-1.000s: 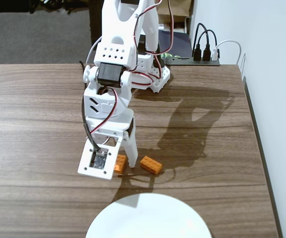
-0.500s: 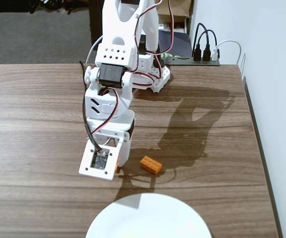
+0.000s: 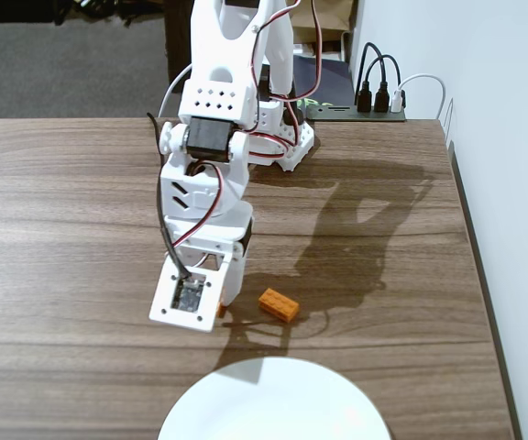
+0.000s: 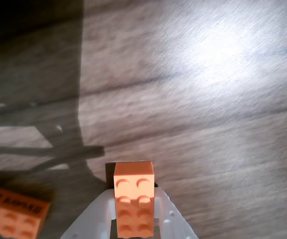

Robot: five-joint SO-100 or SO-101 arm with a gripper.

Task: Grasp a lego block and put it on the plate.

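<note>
One lego block [image 4: 132, 204] we log clamped in the hand [image 4: 133, 219], nearly hidden behind it in the fixed view. Second brick [image 3: 279, 304] lies on the worktop [image 3: 62, 229]; the plate [image 3: 273, 403] is cut off below.

In the fixed view, the other brick [image 3: 279, 304] lies behind the plate [image 3: 273, 403].

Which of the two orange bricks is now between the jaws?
The lego block at bottom centre of the wrist view, clamped between the white jaws. The other brick lies free on the wooden table, bottom left.
</note>
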